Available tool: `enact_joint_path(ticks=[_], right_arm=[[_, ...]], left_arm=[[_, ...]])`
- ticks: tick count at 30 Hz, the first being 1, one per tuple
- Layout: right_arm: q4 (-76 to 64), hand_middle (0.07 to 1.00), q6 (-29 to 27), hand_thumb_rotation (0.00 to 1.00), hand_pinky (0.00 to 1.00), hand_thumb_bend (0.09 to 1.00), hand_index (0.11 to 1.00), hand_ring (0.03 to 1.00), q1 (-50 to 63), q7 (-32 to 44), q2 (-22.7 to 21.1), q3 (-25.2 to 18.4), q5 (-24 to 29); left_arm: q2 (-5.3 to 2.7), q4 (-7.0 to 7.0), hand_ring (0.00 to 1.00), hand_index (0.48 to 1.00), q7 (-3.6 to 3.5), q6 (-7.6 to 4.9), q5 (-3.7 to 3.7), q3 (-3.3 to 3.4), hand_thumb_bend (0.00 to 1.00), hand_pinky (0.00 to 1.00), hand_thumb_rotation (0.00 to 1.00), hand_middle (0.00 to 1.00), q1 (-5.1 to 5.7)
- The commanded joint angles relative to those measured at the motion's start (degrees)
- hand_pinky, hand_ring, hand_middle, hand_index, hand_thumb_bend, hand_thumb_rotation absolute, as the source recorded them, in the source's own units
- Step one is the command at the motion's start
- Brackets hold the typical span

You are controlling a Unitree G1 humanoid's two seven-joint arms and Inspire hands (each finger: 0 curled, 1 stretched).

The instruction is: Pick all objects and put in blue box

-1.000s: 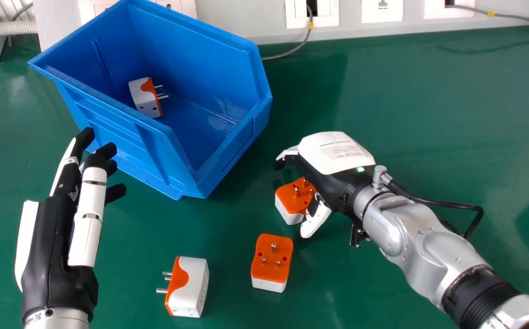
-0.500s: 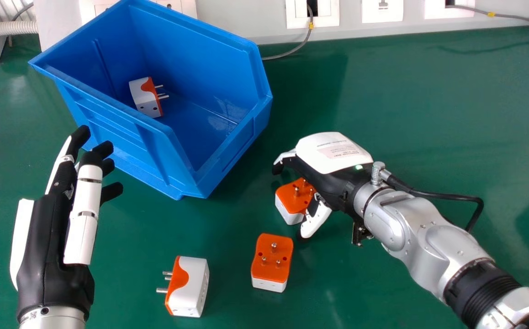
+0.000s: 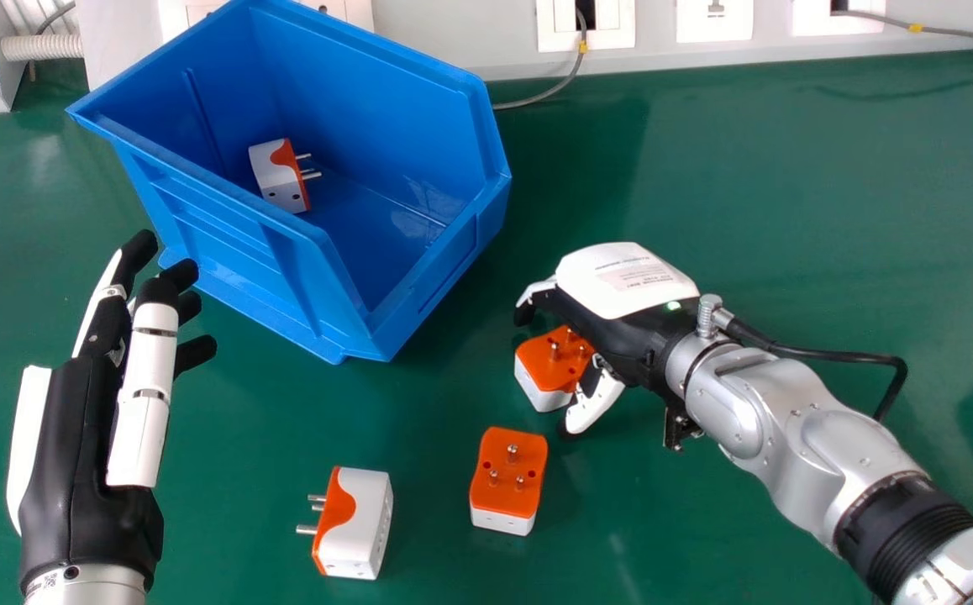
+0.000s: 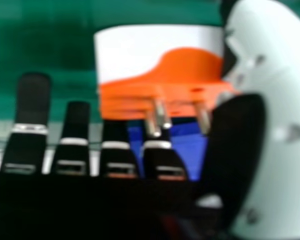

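From my remote seat, I had my right hand [image 3: 625,281] open over a plug adapter [image 3: 547,370], which stood prongs up on the table [image 3: 747,185] between fingers and thumb. From that hand, the blue box [image 3: 226,265] lay at ten o'clock, holding a white-and-orange adapter [image 3: 275,178]; other adapters sat at seven [image 3: 507,483] and eight [image 3: 360,521]. My left hand [image 3: 75,479] was open at nine.

On the table [image 3: 747,168] before me, the box [image 3: 234,248] is standing to the left, the wall [image 3: 470,38] running behind, with one plug [image 3: 272,172] lying inside. Right of the box and nearer me, a second plug [image 3: 547,361] is sitting beneath my right robot hand [image 3: 629,294]. A third plug [image 3: 507,487] is resting nearer still, a fourth plug [image 3: 360,525] lying to its left.
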Motion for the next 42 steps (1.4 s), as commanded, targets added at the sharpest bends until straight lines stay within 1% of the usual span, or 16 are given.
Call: enact_joint_path(ticks=[1,6,10,16,18,19,20,21,23,24,26,27,29,32,37,42], right_arm=[[0.3,0.823,1.4,0.0,0.46,0.426,0.746,0.809,0.0,0.2,-3.0,-0.7,-1.2],[-0.1,0.822,1.5,0.0,0.45,0.423,0.746,0.809,0.1,0.2,-3.8,-0.6,-1.5],[-0.2,0.821,1.9,0.0,0.44,0.422,0.746,0.807,-0.1,1.3,-4.4,-0.5,-1.6],[0.1,0.801,2.1,0.0,0.44,0.425,0.725,0.747,-0.8,0.9,-4.8,0.0,-2.4],[0.7,0.78,1.3,0.0,0.44,0.427,0.713,0.716,-1.5,-0.4,-5.2,0.9,-3.7],[1.2,0.742,0.5,0.0,0.42,0.437,0.692,0.668,-2.0,-1.7,-5.6,1.8,-4.9],[1.8,0.742,-0.4,0.0,0.42,0.437,0.692,0.668,-2.6,-3.1,-6.1,2.8,-6.3],[2.3,0.692,-1.1,0.0,0.41,0.448,0.665,0.618,-3.0,-4.2,-6.4,3.5,-7.3],[3.6,0.692,-2.2,0.0,0.41,0.448,0.665,0.618,-4.0,-6.4,-6.9,4.9,-9.4],[4.2,0.639,-2.8,0.0,0.41,0.458,0.636,0.583,-4.6,-7.5,-7.2,5.7,-10.4],[5.5,0.639,-4.1,0.0,0.41,0.458,0.636,0.583,-5.7,-9.0,-7.6,6.8,-11.7],[6.1,0.594,-4.8,0.0,0.41,0.466,0.61,0.547,-6.1,-9.6,-7.7,7.1,-12.0],[6.9,0.594,-5.7,0.0,0.41,0.466,0.61,0.547,-6.6,-10.7,-7.9,7.5,-12.5],[7.8,0.555,-6.3,0.0,0.4,0.479,0.554,0.513,-6.7,-12.9,-7.9,7.3,-12.7],[7.8,0.545,-5.8,0.0,0.4,0.484,0.536,0.498,-6.2,-13.6,-7.7,6.5,-11.9],[8.1,0.532,-4.9,0.0,0.38,0.49,0.506,0.48,-5.9,-14.6,-7.4,6.1,-11.8]], left_arm=[[0.56,-1.2,0.87,0.924,-0.24,-0.77,-0.53,0.62,0.31,0.8,0.9,0.88,-0.27],[0.78,-0.99,0.88,0.92,-0.77,-0.95,-0.66,1.05,0.32,0.8,0.89,0.88,-0.42],[0.73,-0.67,0.88,0.919,-0.92,-1.13,-0.7,1.31,0.32,0.79,0.89,0.88,-0.68],[0.71,-1.01,0.88,0.916,-1.16,-0.96,-0.86,1.52,0.33,0.8,0.89,0.88,-0.69],[0.71,-1.1,0.88,0.916,-1.26,-0.92,-0.98,1.65,0.33,0.8,0.89,0.88,-0.65],[0.72,-1.1,0.88,0.915,-1.33,-0.9,-1.04,1.75,0.33,0.8,0.89,0.88,-0.67],[0.68,-1.19,0.88,0.915,-1.38,-0.85,-1.07,1.8,0.33,0.8,0.89,0.88,-0.67],[0.66,-1.25,0.88,0.915,-1.41,-0.83,-1.09,1.82,0.34,0.8,0.89,0.88,-0.66],[0.59,-1.46,0.88,0.915,-1.41,-0.8,-1.21,1.78,0.34,0.8,0.89,0.88,-0.52],[0.56,-1.56,0.88,0.915,-1.41,-0.77,-1.29,1.77,0.34,0.8,0.89,0.88,-0.47],[0.58,-1.54,0.88,0.915,-1.43,-0.74,-1.54,1.86,0.34,0.8,0.89,0.88,-0.51],[0.6,-1.43,0.88,0.914,-1.44,-0.73,-1.64,1.91,0.34,0.8,0.89,0.88,-0.61],[0.59,-1.51,0.88,0.914,-1.42,-0.62,-1.72,1.96,0.34,0.8,0.89,0.88,-0.66],[0.49,-1.81,0.88,0.914,-1.29,-0.42,-1.54,1.82,0.34,0.8,0.89,0.88,-0.71],[0.26,-2.73,0.88,0.913,-0.92,0.13,-1.03,1.26,0.34,0.8,0.89,0.88,-0.74],[0.25,-2.54,0.87,0.909,-0.73,-0.1,-0.62,0.9,0.35,0.8,0.89,0.87,-0.74]])
